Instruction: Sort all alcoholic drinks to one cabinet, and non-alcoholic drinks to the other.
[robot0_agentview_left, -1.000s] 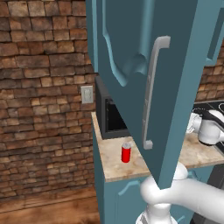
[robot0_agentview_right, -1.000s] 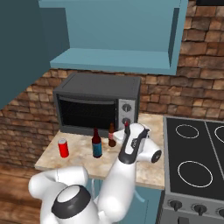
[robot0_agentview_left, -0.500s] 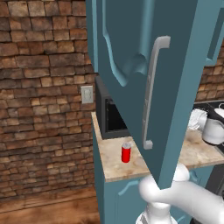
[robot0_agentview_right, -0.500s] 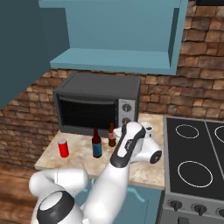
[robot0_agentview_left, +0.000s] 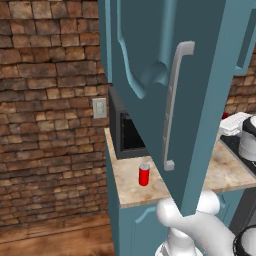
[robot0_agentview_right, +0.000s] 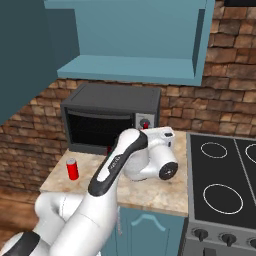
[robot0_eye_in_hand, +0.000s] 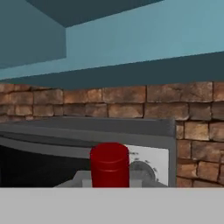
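Claw clenched on bottle with red cap (robot0_eye_in_hand: 109, 164), in front of microwave (robot0_agentview_right: 107, 120); likely gripped for lift to cabinet. Red can (robot0_agentview_right: 72, 169) on bench (robot0_agentview_right: 150, 192), in front of microwave's left end.

We see the red can (robot0_agentview_right: 72, 169) upright near the counter's (robot0_agentview_right: 150, 192) left edge. A red bottle cap (robot0_eye_in_hand: 109, 164) stands upright before the hand camera.
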